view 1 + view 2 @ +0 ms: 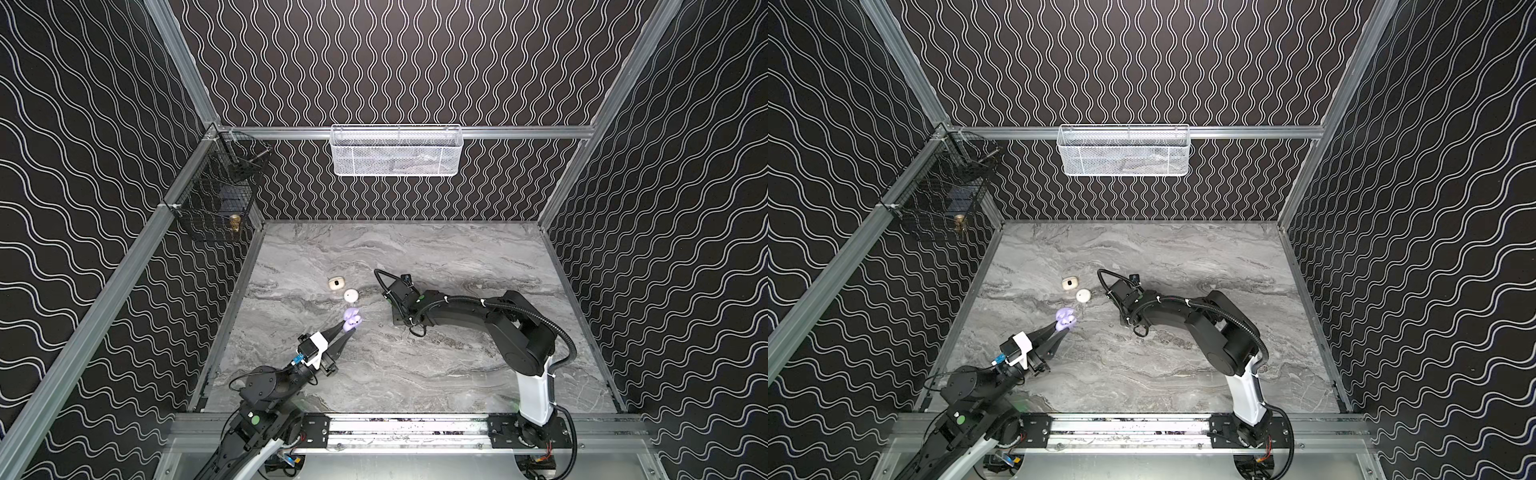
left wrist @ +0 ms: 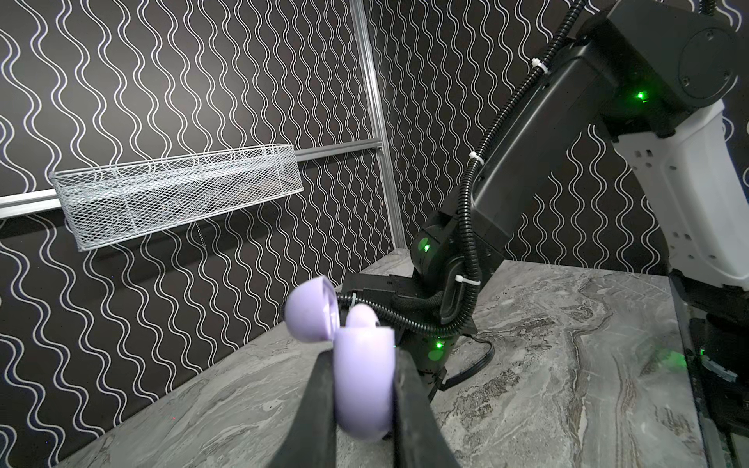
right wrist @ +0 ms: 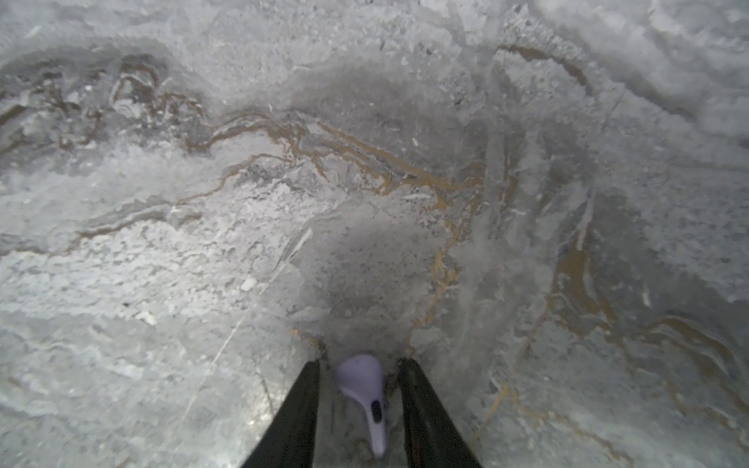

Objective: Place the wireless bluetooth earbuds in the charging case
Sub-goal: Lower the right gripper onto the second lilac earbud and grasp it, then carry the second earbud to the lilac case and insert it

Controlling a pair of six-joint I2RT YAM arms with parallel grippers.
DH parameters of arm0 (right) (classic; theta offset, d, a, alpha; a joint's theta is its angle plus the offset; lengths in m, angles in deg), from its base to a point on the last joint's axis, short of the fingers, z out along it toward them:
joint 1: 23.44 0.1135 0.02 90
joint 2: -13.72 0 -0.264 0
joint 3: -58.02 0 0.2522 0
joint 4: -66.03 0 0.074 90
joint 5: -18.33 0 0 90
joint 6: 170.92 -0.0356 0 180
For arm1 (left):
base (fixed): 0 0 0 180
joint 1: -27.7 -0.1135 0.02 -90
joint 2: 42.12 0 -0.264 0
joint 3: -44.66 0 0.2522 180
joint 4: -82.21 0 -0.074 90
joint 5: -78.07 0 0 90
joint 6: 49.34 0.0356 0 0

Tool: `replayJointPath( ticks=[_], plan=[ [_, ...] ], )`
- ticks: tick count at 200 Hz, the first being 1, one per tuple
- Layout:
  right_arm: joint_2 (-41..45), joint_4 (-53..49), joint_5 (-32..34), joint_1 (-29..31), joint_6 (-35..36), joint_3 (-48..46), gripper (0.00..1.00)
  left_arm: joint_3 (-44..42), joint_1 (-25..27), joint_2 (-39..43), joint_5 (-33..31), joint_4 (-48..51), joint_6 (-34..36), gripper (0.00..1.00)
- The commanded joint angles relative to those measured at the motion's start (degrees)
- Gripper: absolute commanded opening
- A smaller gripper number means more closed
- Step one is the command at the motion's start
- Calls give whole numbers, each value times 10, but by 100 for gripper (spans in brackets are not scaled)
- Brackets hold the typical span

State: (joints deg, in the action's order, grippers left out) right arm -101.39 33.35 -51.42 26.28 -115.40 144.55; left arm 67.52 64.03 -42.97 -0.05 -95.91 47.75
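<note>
Earbud (image 3: 362, 385), small, stemmed, lilac plastic, is lying on the grey marble tabletop (image 3: 162, 202) between the parted jaws of my right gripper (image 3: 360, 364), neither touching it, stem running lengthwise along them, while I am clamping the hinged-open lilac plastic charging case (image 2: 362, 389), twin bud (image 2: 360, 318) seated inside, in my left gripper (image 2: 364, 358) nearby.

Black wavy-lined walls (image 1: 83, 166), grey marble tabletop (image 1: 457, 257), white mesh basket (image 1: 395, 156)
</note>
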Motion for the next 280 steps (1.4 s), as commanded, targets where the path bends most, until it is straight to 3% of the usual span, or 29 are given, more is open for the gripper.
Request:
replayJointPath(
  ticks=[1, 125, 189, 237, 280],
  plan=[
    [-7, -35, -24, -1, -4, -6, 33, 5, 0, 1, 0, -8, 7, 0],
    [-5, -31, -21, -1, -8, -6, 14, 3, -1, 0, 8, -16, 6, 0],
    [148, -37, 12, 17, -10, -21, 11, 3, -1, 1, 3, -36, 8, 0],
    [287, -43, 92, 99, -5, 10, 11, 0, -1, -1, 0, -48, 11, 0],
    [396, 80, 137, 217, 21, -11, 12, -6, -1, 0, 0, -61, 15, 0]
  ],
)
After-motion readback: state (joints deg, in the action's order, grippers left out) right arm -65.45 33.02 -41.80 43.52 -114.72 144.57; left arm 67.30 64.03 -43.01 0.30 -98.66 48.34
